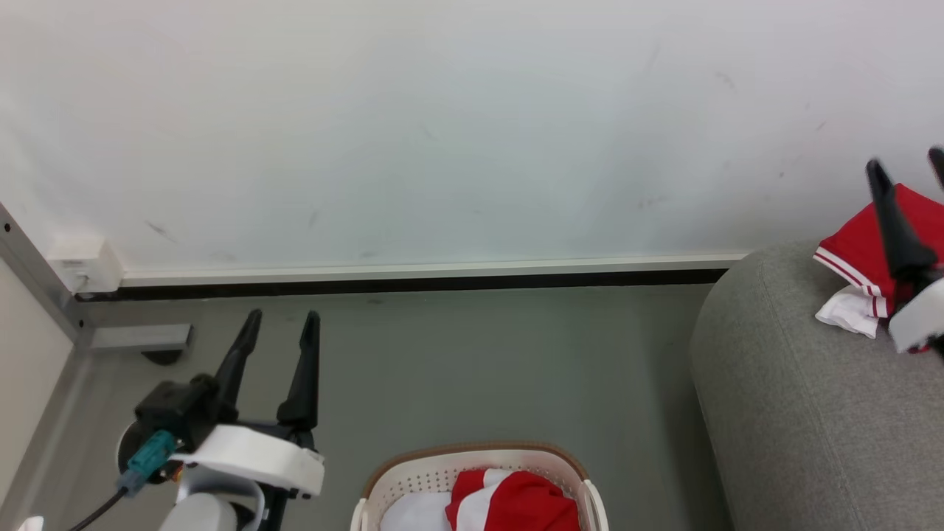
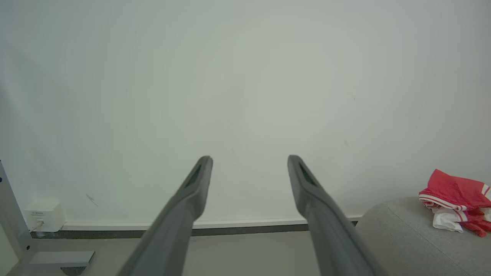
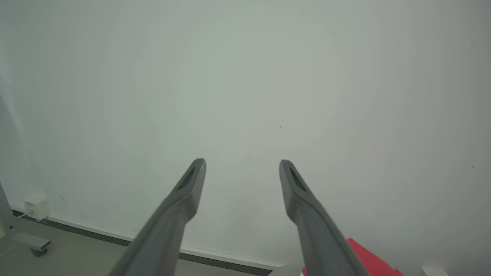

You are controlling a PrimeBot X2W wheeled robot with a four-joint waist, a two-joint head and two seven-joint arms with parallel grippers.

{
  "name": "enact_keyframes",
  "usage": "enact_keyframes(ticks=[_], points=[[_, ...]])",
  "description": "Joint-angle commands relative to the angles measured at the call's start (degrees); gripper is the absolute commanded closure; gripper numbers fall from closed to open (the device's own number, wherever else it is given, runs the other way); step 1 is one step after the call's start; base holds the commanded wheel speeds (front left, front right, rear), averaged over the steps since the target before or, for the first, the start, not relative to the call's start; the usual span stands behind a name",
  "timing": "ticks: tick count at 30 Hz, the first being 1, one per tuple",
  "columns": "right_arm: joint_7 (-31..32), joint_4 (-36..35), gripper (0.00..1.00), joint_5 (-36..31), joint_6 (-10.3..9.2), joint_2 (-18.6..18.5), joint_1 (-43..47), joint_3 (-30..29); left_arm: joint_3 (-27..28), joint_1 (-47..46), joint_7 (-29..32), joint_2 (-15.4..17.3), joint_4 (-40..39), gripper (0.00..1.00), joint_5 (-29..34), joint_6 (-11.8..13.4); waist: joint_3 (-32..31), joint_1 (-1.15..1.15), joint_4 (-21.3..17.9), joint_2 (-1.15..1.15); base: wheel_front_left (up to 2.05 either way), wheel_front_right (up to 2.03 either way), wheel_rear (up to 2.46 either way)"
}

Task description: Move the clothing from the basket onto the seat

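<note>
The left claw (image 1: 283, 317) hangs over the grey floor (image 1: 479, 354), left of the basket (image 1: 472, 448), fingers spread and pointing at the white wall (image 1: 442, 133), with nothing between them. The right claw (image 1: 906, 158) is at the right edge of the head view, blurred, above the seat (image 1: 796, 398). Its fingers are spread too and grip nothing. It crosses in front of a red jersey (image 1: 855, 247) with striped trim and a white panel, which lies crumpled on top of the seat near its rounded end. Whether the claw touches the jersey cannot be told. More red and white clothing (image 1: 516, 501) lies bunched inside the basket, which stands on the floor just left of the seat, cut off by the bottom edge of the head view
</note>
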Motion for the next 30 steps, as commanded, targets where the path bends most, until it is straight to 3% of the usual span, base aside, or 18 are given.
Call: enact_keyframes(ticks=[1, 8, 17, 22, 30], points=[[-1.7, -0.8, 0.0, -1.6, -0.14, 1.5, 4.2, -1.7, 0.9, 2.1, 0.0, -0.2, 0.0, 0.0, 1.0, -0.1, -0.1, 0.02, 0.1, 0.0, 0.0, 0.0, 0.0], [-8.7, -6.4, 0.0, -6.2, -0.14, 10.9, 20.3, -7.4, 5.7, 7.1, 0.0, -3.5, -0.1, 0.0, 4.4, -0.1, -0.7, 0.02, -0.4, 0.0, 0.0, 0.0, 0.0], [-10.4, -10.5, 0.0, -12.3, -0.14, 19.8, 32.4, -12.7, 9.3, 10.6, 0.0, -7.0, -0.5, 0.0, 9.9, -1.7, -0.4, 0.02, -1.0, 0.0, 0.0, 0.0, 0.0], [-10.5, -11.9, 0.0, -15.0, -0.14, 22.4, 34.1, -14.4, 10.6, 11.3, 0.0, -8.0, 0.3, 0.0, 11.5, -2.7, -0.2, 0.02, -1.2, 0.0, 0.0, 0.0, 0.0], [-10.5, -11.4, 0.0, -17.3, -0.14, 23.3, 33.0, -15.9, 11.5, 10.2, 0.0, -8.8, 0.8, 0.0, 12.7, -3.7, 0.2, 0.02, -0.9, 0.0, 0.0, 0.0, 0.0]])
